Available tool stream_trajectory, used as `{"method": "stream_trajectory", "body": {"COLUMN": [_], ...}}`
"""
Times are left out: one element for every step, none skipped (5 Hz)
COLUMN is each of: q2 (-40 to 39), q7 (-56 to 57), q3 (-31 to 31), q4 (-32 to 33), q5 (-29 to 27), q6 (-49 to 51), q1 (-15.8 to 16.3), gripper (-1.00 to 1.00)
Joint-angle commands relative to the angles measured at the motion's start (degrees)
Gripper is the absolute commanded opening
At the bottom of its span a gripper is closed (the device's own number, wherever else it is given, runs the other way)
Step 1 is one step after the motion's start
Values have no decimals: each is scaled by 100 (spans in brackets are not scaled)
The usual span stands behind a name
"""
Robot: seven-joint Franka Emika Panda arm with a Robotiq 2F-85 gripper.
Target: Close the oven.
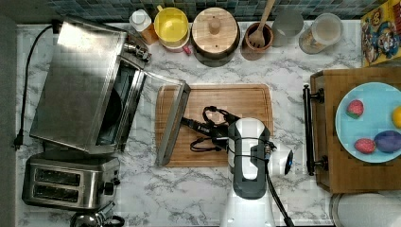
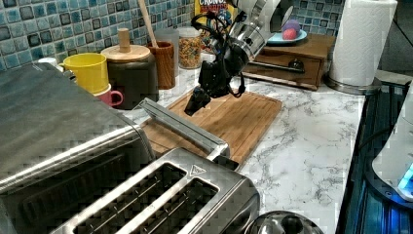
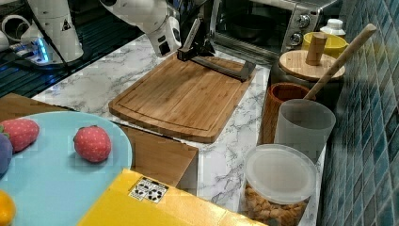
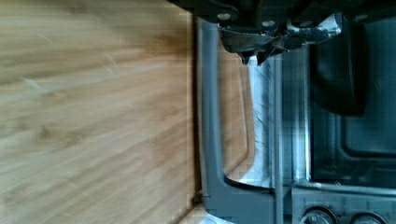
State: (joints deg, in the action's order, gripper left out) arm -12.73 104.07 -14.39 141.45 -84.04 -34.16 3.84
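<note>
Top view: toaster oven (image 1: 80, 85) at left of marble counter (image 1: 189, 189), door (image 1: 158, 101) dropped open, bar handle (image 1: 172, 124) over cutting board (image 1: 222, 101). Gripper (image 1: 186, 122) beside handle; fingers' state cannot tell.

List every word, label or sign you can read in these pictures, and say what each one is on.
"CRON": partial yellow lettering on the cereal box in the left view; the rest is cut off.
Sticker on the yellow box in the right view: too small to read.
Oven and toaster: no readable text.
</note>
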Motion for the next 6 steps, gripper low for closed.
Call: {"method": "stream_trajectory", "body": {"q2": [-236,-268,-243,-224,-244,-39], "q7": [-183,-312,-276,-494,-508,-421], "q3": [548,483,525,546,633,866], "q4": [-592,-661,-620,-624,-652,-539], "q5": [263,156,153,256,244,44], "q6": [-994,-792,-694,-560,-185,-88], "q1": [667,536,485,508,592,779], "gripper": [-100,-100,-100,-100,-100,-100]}}
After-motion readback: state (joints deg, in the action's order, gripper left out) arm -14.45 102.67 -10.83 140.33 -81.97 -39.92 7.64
